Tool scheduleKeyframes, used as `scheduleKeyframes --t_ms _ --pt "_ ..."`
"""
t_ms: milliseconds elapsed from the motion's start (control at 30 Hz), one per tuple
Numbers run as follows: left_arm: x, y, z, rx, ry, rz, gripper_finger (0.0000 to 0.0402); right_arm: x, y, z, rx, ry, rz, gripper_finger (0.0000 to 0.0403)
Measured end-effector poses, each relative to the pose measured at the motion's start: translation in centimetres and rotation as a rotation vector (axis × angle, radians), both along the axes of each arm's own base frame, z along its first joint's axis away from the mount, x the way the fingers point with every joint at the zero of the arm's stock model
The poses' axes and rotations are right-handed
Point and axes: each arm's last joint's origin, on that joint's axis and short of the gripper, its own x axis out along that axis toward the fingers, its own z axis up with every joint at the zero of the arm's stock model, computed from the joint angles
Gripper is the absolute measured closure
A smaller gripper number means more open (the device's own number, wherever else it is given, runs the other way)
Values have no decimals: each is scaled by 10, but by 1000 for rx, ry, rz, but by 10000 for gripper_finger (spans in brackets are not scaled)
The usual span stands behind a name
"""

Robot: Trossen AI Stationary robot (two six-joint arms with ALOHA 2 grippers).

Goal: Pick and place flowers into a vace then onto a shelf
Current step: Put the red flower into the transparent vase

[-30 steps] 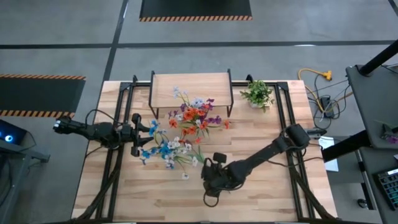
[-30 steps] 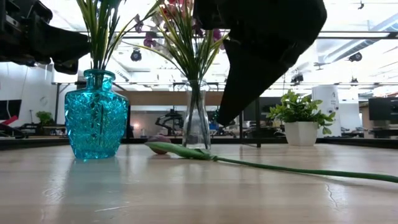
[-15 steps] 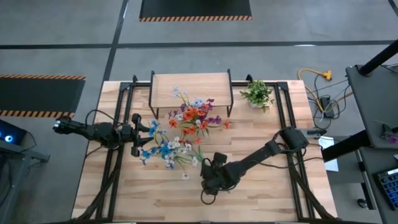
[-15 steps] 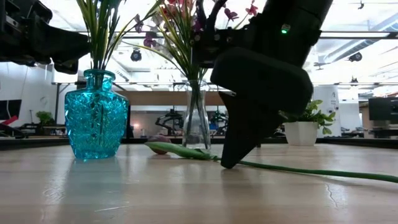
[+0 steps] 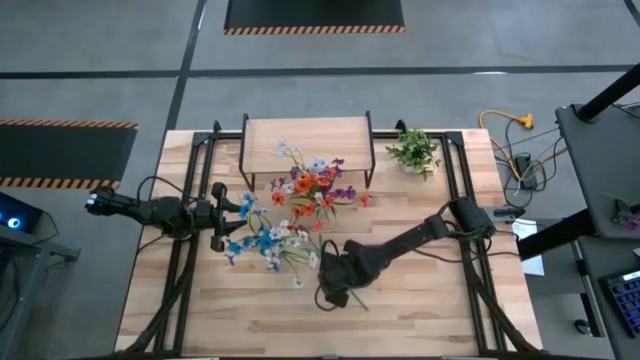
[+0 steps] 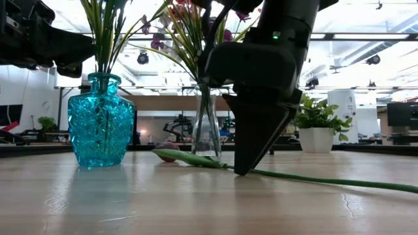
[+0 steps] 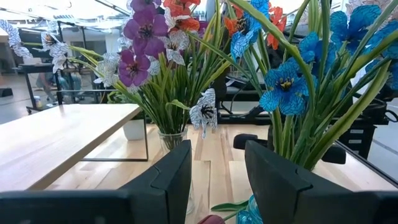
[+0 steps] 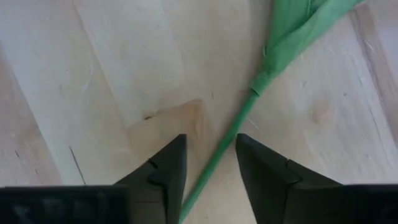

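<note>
A single flower lies flat on the table, its thin green stem running across the planks. My right gripper points down at it, open, one finger on each side of the stem without touching it; it also shows in the high view. A blue glass vase and a clear glass vase stand on the table, each holding bunched flowers. My left gripper waits, open, level beside the blue vase's flowers. The shelf stands at the far edge.
A small potted plant stands at the far right, beside the shelf. Black frame rails run along both sides of the table. Bare planks lie near and to the right of my right gripper.
My right gripper has moved a little toward the table's left and come down from above the table until its fingertips stand at the lying flower's stem, one on each side. The flower has stayed where it was.
</note>
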Motion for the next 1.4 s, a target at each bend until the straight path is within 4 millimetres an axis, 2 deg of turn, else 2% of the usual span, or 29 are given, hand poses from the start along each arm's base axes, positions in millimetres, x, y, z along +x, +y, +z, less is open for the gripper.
scheduleKeyframes --t_ms 367,533,667,833,933,1233,1400 --pt "0 0 0 0 0 0 267 -4 2 -1 -1 28 -21 384" --pt "0 0 0 0 0 0 267 -7 8 -1 0 35 -5 393" --pt "0 0 0 0 0 0 267 -13 13 6 23 53 14 394" --pt "0 0 0 0 0 0 267 -32 20 29 49 114 54 394" --pt "0 0 0 0 -1 0 267 -43 23 56 52 88 74 395" --pt "0 0 0 -1 -4 1 267 -72 10 117 44 15 75 395" --pt "0 0 1 -2 -5 1 267 -86 3 136 28 1 34 395"
